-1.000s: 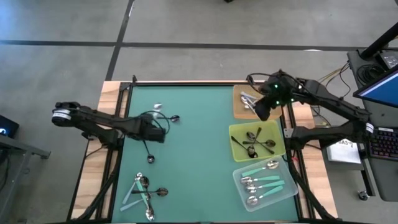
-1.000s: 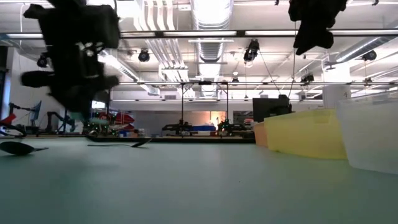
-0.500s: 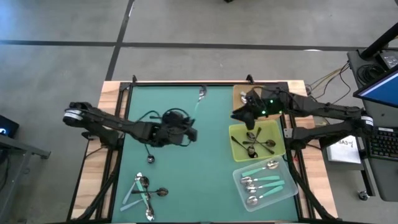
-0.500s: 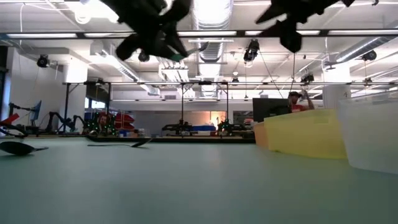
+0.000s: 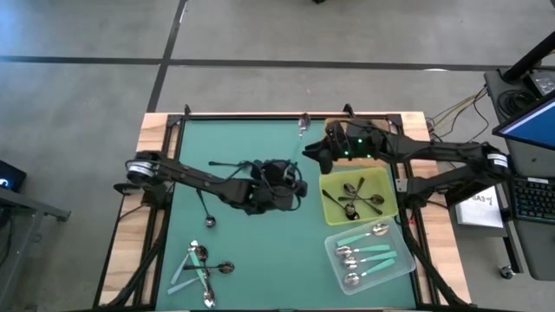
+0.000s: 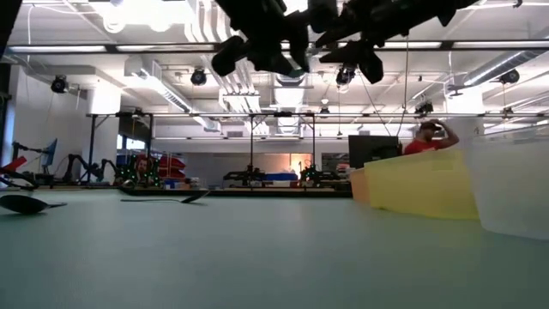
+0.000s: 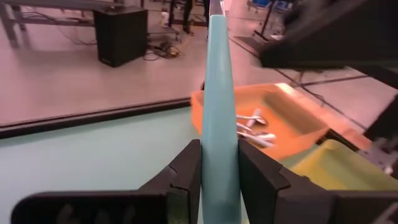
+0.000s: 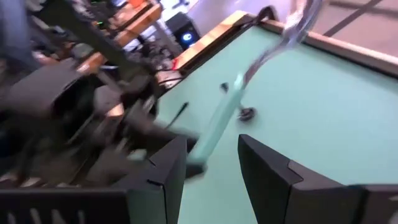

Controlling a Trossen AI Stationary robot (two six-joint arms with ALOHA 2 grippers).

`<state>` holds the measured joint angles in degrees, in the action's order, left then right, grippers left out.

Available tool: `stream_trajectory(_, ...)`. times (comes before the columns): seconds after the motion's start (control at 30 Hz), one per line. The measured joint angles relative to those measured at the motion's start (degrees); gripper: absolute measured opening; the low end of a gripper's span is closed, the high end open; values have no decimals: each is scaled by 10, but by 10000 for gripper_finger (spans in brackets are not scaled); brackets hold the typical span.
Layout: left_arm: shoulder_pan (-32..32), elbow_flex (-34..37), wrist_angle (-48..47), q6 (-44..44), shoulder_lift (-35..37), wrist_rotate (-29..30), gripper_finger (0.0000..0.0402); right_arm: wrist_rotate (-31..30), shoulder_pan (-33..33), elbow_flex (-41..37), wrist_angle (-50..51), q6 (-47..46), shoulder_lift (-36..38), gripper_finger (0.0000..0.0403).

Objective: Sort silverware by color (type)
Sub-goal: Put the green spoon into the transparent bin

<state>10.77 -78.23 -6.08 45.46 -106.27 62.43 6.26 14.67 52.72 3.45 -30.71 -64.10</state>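
The left gripper [image 5: 290, 185] is clamped on the mint handle of a teal-handled spoon [image 7: 219, 118], holding it in the air above the middle of the green worktop [image 5: 251, 251], its silver bowl reaching toward the far edge. The right gripper [image 5: 317, 154], fingers apart and empty, faces it at close range, just beside the spoon, apparently ready for a handover. The main risk is the two arms meeting: both hang close together, and a small misalignment could knock the spoon loose or make the right fingers close on the thin neck rather than the handle, so it twists or drops. The orange tray of silver spoons sits directly under the right arm, with the yellow tray of dark spoons and the clear tray [image 5: 401, 272] of teal spoons [image 5: 366, 253] nearer the front; a dropped spoon could land in the wrong one. More loose spoons [image 5: 201, 267] lie at the front left corner, well clear of both arms
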Motion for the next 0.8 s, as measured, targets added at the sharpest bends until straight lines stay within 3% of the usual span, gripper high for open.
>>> stream_trajectory(0.17, 5, -20, 33, -30, -16, -2, 65, -31, 9, 6, -19, 13, -16, 137)
stream_trajectory(0.47, 5, -18, 67, -45, -18, -35, 65, -33, 26, 7, -39, 16, -21, 132)
stream_trajectory(0.57, 5, -17, 68, -49, -18, -29, 65, -32, 26, 7, -39, 29, -21, 101)
stream_trajectory(0.67, 4, -17, 68, -56, -18, -28, 65, -16, 26, 10, -42, 35, -20, 38)
stream_trajectory(0.8, 4, -16, 69, -81, -18, -30, 109, -24, 27, 32, 21, 73, -19, 17)
